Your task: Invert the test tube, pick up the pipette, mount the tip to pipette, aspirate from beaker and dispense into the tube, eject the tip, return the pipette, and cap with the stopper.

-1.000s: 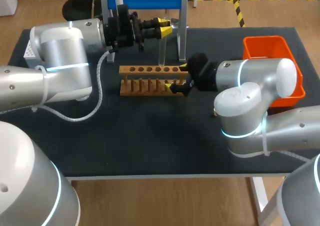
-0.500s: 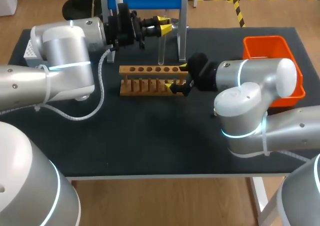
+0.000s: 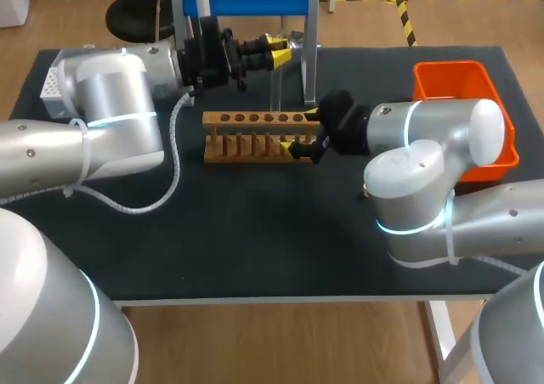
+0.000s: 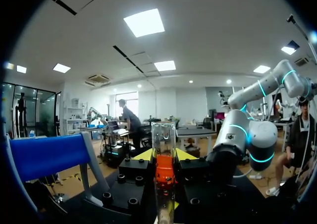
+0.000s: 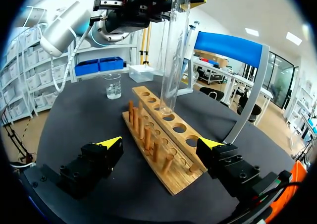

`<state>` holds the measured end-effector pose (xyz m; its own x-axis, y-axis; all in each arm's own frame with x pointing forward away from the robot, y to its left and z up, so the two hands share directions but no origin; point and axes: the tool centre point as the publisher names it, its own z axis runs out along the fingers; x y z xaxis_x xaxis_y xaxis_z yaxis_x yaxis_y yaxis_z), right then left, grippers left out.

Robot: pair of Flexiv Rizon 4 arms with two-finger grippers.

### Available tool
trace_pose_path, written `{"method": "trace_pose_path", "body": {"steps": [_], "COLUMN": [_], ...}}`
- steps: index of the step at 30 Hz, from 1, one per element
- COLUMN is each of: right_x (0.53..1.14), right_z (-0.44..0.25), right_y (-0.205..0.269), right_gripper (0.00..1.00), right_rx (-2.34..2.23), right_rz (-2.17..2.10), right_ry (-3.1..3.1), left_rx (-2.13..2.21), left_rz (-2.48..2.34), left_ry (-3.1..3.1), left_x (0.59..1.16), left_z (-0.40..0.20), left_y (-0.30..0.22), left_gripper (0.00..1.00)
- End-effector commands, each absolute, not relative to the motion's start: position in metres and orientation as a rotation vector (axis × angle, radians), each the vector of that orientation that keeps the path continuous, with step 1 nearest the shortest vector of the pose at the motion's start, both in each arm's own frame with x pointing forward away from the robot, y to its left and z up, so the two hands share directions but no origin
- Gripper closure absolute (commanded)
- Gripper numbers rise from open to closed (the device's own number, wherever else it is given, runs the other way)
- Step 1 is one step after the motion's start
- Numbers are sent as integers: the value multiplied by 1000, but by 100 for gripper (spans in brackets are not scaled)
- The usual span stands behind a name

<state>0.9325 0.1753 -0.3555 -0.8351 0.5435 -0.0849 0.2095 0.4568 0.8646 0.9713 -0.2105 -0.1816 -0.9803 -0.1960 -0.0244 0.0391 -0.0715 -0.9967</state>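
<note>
left fingers (image 3: 278,57) clamp the test tube (image 5: 173,50) above the rack (image 5: 173,177); right fingers (image 5: 99,162) spread wide.

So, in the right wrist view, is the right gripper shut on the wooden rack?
No: the right gripper is open, its fingers clear of the wooden rack on both sides.

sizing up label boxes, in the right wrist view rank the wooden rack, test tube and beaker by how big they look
1. wooden rack, largest, though nearest the camera.
2. test tube, tall and narrow above the rack.
3. beaker, smallest, but farther off, so real size is unsure.
</note>
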Motion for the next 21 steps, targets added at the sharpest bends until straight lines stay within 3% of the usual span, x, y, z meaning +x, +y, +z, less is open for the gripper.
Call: {"method": "trace_pose_path", "body": {"steps": [1, 21], "right_x": [932, 932], "right_z": [-354, -354], "right_y": [175, 175], "right_gripper": [0, 0], "right_rx": [638, 638], "right_rz": [1326, 1326], "right_ry": [2366, 2366], "left_rx": [-171, -166], "left_rz": [-2184, -2185], "left_ry": [2021, 2021], "left_x": [972, 977], "left_z": [-185, -198], "left_y": [-210, -206], "left_gripper": [100, 100]}}
